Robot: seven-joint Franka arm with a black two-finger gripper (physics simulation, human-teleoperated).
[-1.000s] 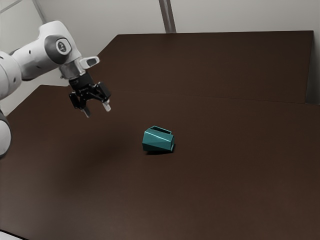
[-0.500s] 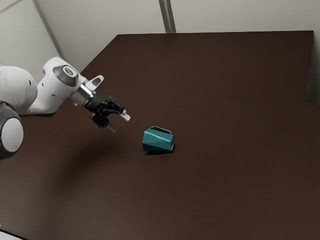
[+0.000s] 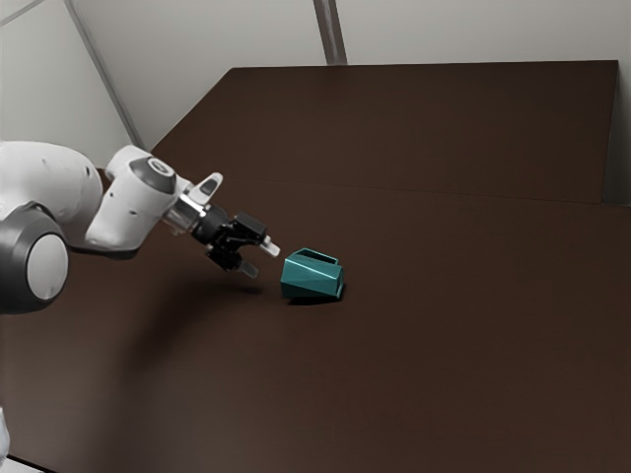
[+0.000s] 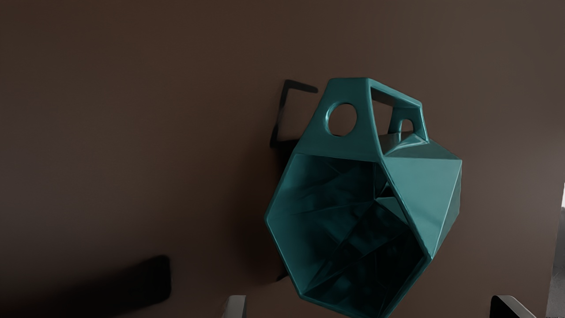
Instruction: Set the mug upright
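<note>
Closer to the mug [image 3: 308, 279] than before, the hand [image 3: 259, 258] has moved down across the exterior view; the mug lies on its side, well inside the counter's [image 3: 444, 345] far edge. Wrist view: released hand, fingers [image 4: 236, 308] wide apart, mug's mouth facing it, handle [image 4: 348, 90] intact beyond.

My claw [image 3: 261, 258] is now lower and farther in from the bench's [image 3: 444, 365] edge at the exterior view's left, close to the mug [image 3: 312, 280], tipped slantwise toward it instead of pointing mostly down.
</note>
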